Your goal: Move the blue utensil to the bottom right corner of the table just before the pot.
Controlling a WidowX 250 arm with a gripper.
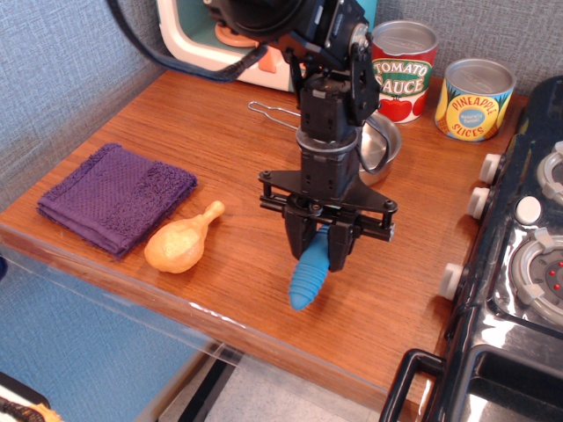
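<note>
The desk [264,149] is reddish-brown wood grain with a smooth, lightly glossy finish, and the pot [383,145] on it is shiny polished metal. The fork [309,280] has a ribbed, bright-blue plastic handle, held in a matt black gripper [323,249]. The purple cloth [114,197] looks rough and knitted, the drumstick [183,240] smooth tan plastic.

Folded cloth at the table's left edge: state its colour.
Purple cloth, clearest in the observation.image view.

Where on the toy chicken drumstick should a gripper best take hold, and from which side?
Probably the thin bone end of the toy chicken drumstick, coming straight down from above. It lies flat on the table, and the neck is narrower than the bulbous meat end, with clear space around it.
</note>
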